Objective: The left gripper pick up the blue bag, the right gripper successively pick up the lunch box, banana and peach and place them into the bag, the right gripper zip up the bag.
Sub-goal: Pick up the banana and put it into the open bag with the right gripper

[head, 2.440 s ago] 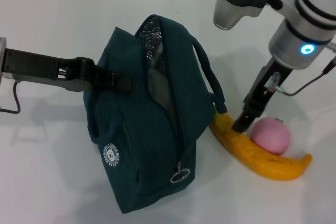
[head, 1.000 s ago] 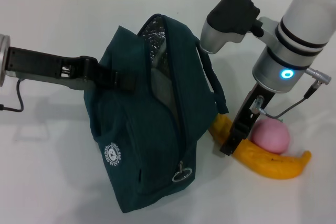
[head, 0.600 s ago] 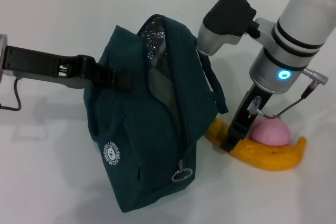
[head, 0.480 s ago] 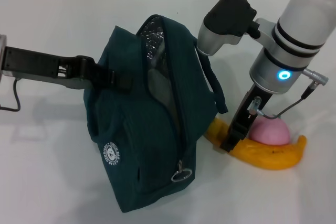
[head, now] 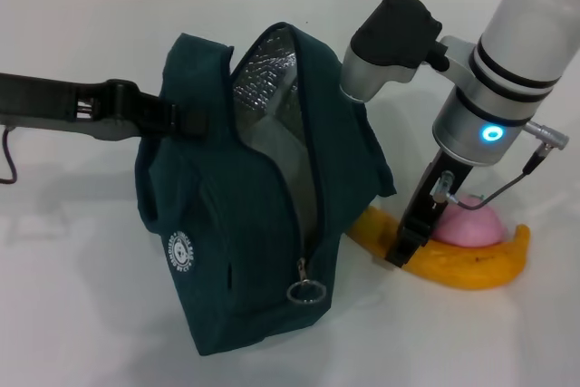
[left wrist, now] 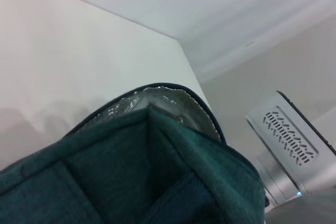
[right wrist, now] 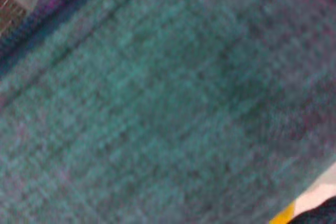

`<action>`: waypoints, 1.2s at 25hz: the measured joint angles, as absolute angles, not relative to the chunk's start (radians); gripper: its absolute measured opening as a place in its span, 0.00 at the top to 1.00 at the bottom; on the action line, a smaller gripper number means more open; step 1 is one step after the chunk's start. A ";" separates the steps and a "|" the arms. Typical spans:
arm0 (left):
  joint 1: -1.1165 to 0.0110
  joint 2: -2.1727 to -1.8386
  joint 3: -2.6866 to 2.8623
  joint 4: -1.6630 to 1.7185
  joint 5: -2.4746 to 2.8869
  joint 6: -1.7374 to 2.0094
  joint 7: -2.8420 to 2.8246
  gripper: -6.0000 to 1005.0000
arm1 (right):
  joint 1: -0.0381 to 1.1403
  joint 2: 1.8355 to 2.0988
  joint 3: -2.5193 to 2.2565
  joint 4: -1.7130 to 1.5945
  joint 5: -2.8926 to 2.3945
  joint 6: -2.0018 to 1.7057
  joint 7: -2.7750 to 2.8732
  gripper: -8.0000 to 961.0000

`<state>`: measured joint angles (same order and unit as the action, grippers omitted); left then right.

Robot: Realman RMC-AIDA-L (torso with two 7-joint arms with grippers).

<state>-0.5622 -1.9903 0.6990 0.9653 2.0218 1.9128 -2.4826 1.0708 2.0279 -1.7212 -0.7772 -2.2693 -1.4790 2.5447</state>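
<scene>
A: How far has the task been carried?

B: The blue bag point(head: 245, 206), at the frame's centre, is gripped at its upper left edge by the left gripper point(head: 172, 121), clamped on the fabric. The mouth is unzipped, foil lining showing. The lunch box is not seen; it is judged to be inside. The banana point(head: 453, 265) and peach point(head: 467, 224) lie at lower right, not yet packed.

A: And the obstacles?

B: The right gripper point(head: 403, 246) is set on the banana just beside the bag's wall; whether its fingers are closed cannot be told. The peach is touched by the banana.
</scene>
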 joint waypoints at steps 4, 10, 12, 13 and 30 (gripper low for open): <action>-0.552 -1.990 0.698 0.965 2.022 1.914 -2.482 0.94 | 1.069 2.028 -1.718 -0.794 -2.273 -1.501 2.543 0.52; -0.549 -1.988 0.698 0.965 2.022 1.916 -2.482 0.94 | 1.049 2.020 -1.667 -0.863 -2.285 -1.583 2.540 0.54; -0.549 -1.988 0.698 0.965 2.022 1.916 -2.482 0.94 | 1.034 2.016 -1.629 -0.893 -2.295 -1.619 2.537 0.54; -0.549 -1.988 0.698 0.965 2.022 1.916 -2.482 0.94 | 1.024 2.015 -1.604 -0.912 -2.304 -1.640 2.535 0.55; -0.548 -1.986 0.698 0.965 2.022 1.916 -2.482 0.94 | 0.930 1.971 -1.145 -0.985 -2.359 -1.879 2.409 0.55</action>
<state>-0.5476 -1.9864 0.6979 0.9648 2.0218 1.9158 -2.4820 0.9304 1.9708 -1.1445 -0.9850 -2.3594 -1.8795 2.4093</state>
